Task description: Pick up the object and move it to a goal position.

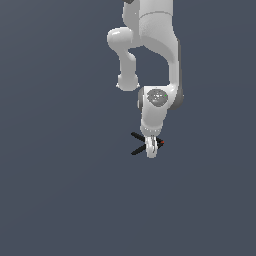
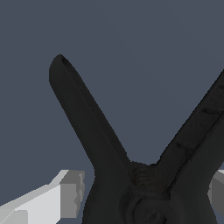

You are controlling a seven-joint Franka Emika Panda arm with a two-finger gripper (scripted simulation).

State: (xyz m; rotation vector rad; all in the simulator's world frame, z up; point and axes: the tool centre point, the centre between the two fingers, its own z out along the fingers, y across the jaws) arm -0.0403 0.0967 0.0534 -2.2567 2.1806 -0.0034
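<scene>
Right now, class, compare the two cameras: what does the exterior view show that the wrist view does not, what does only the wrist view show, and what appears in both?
Only the exterior view shows the white robot arm reaching down, the whole small clamp and its red-orange tip.

Only the wrist view shows close detail: the clamp's pivot where the two handles meet, with the gripper's fingers on either side of it.

Both show the black clamp's two splayed handles, the gripper at the clamp, and the plain grey-blue background.
</scene>
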